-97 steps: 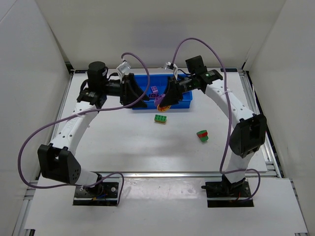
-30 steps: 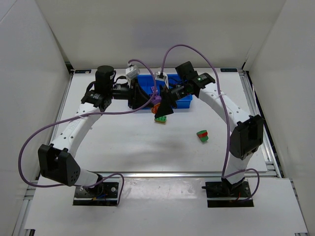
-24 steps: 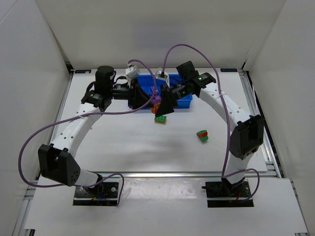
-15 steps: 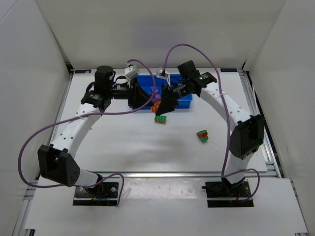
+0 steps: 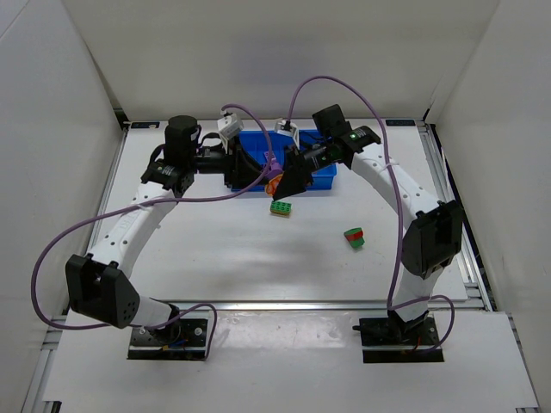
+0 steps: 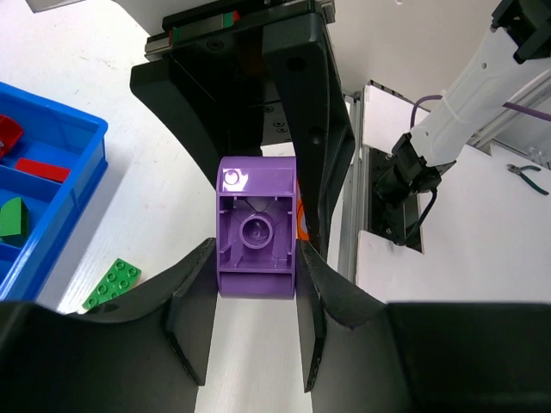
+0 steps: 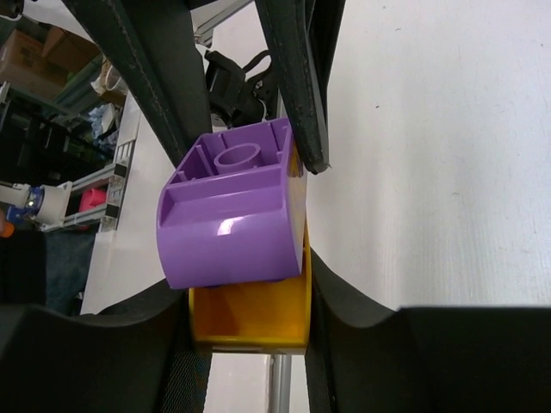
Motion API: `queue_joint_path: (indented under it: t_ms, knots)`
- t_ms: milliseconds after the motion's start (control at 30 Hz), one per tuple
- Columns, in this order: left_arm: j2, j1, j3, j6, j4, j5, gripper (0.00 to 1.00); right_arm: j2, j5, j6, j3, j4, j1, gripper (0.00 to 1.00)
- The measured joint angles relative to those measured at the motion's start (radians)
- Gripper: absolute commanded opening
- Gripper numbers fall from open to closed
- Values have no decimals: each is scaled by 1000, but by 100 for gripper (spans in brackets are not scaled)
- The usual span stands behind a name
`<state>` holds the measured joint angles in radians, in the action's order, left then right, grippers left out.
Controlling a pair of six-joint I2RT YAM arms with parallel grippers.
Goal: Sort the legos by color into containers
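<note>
At frame centre, the left gripper (image 6: 256, 262) clamps a purple brick (image 6: 256, 225); the right gripper (image 7: 247, 286) clamps the yellow brick (image 7: 250, 320) stuck to it, near the blue tray (image 5: 322, 179).

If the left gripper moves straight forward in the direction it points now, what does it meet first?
Probably the right gripper, directly opposite: it grips a yellow brick joined to the purple brick in the left gripper.

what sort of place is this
Most likely a robotics lab test cell: left arm and right arm bolted to a white table, plain white wall panels boxing it in, a blue tray of toy bricks.
</note>
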<state>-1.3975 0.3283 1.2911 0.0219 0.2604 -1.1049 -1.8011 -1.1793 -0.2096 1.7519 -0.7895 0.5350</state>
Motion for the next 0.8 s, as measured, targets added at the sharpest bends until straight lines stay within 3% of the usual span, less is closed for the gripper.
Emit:
queue_joint_path:
  t_ms: [167,433,600,800]
  knots:
    - [13,-21,-23,25,-32,0,10,20,14,-28,-14,9,-5,6]
    - [30,-137,-74,226,-178,-6,10,148,66,-107,-129,32,-39,3]
    - [22,-150,-72,280,-233,14,10,151,103,-143,-171,32,-40,3]
    - [-108,-106,72,217,-123,199,10,164,190,-140,-232,47,-58,3]
